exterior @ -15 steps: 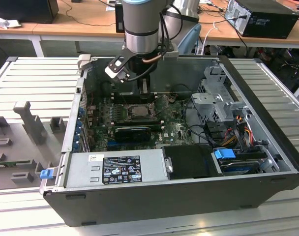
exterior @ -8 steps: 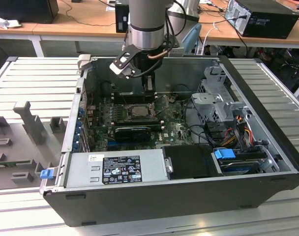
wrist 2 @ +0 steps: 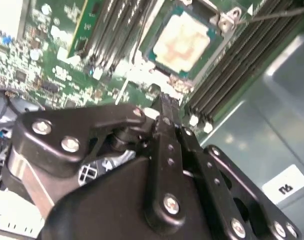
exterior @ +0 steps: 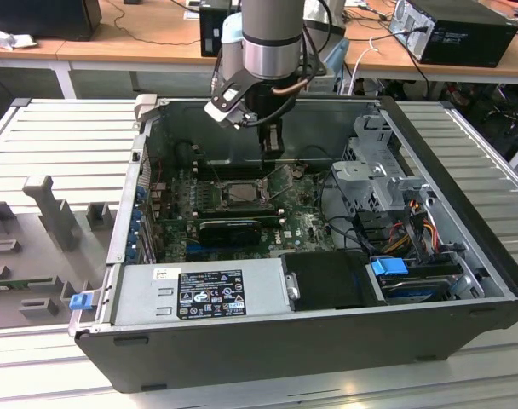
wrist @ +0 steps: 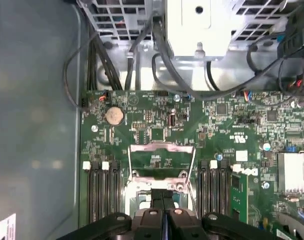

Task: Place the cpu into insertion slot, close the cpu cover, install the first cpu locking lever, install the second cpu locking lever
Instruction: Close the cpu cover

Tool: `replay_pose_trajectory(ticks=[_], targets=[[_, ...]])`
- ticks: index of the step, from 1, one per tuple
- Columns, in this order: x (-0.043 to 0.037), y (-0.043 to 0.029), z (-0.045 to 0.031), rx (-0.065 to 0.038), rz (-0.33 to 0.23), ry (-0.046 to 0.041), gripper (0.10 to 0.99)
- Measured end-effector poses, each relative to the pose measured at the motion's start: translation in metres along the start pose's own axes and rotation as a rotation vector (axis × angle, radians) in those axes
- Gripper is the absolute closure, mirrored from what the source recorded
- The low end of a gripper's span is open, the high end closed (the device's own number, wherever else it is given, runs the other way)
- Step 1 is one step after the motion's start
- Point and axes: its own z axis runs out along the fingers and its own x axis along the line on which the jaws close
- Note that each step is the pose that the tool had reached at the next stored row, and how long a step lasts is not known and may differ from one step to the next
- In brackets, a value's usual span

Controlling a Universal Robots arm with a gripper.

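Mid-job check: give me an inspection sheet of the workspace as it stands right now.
Surface: ribbed metal table bears the open computer case.
Job's things: cpu lies in insertion slot; cpu cover stands open.
Clutter: grey fixture blocks on the exterior view's left.
Grippers: claw shut, just above the slot's edge.
Cables: black bundle near the drive cage.
Surroundings: wooden benches with another computer behind.

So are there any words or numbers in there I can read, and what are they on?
Black label on the power supply: print too small to read.
White sticker on the case wall: marks too blurred to read.
White marks on the motherboard: too small to read.
Nothing reads clearly.
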Motion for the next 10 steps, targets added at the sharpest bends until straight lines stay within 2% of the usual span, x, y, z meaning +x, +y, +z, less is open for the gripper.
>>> replay_pose_trajectory(ticks=[7, 9, 10], targets=[[0.0002, 0.0368, 0.0042, 0.006, 0.000, -0.0003, 0.980], [0.0002, 0.0527, 0.0069, 0.009, 0.000, -0.0008, 0.980], [0.0003, 0.0562, 0.0078, 0.010, 0.000, -0.0012, 0.980]])
